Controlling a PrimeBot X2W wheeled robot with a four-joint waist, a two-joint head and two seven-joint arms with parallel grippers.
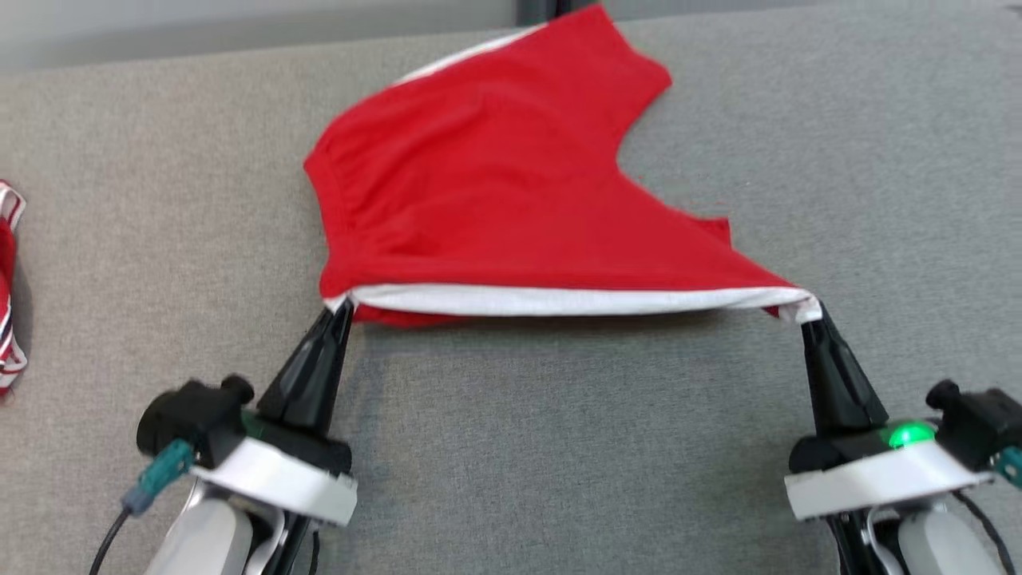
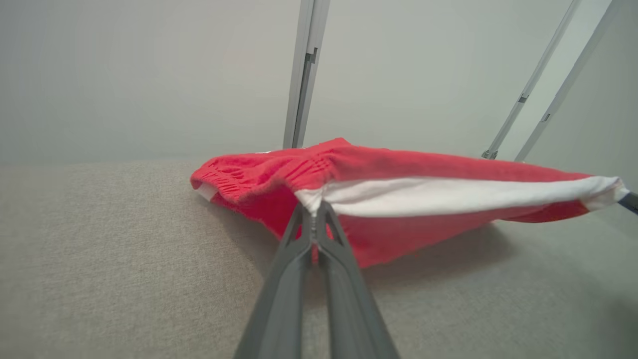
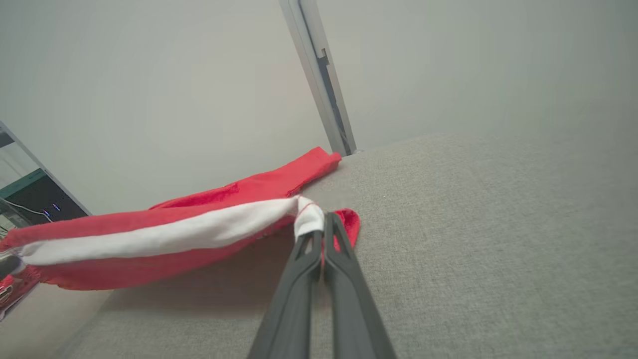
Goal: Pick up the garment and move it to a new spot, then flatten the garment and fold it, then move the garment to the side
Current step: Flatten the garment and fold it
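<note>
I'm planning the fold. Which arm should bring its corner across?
Probably right: the right gripper pinches the stretched-out leg corner of the red shorts, while the left gripper holds the bulkier waistband end.

no readable text, no labels, no brand marks, no numbers anywhere

We read this as a lab or robot test booth: a grey fabric-covered tabletop (image 1: 559, 447), plain pale wall panels (image 2: 149, 75), an aluminium profile post (image 2: 301, 75) & slanted struts (image 2: 543, 75) framing the cell, plus a dark electronics box (image 3: 32, 197) w/ small lit LEDs & a cable off to one side
</note>
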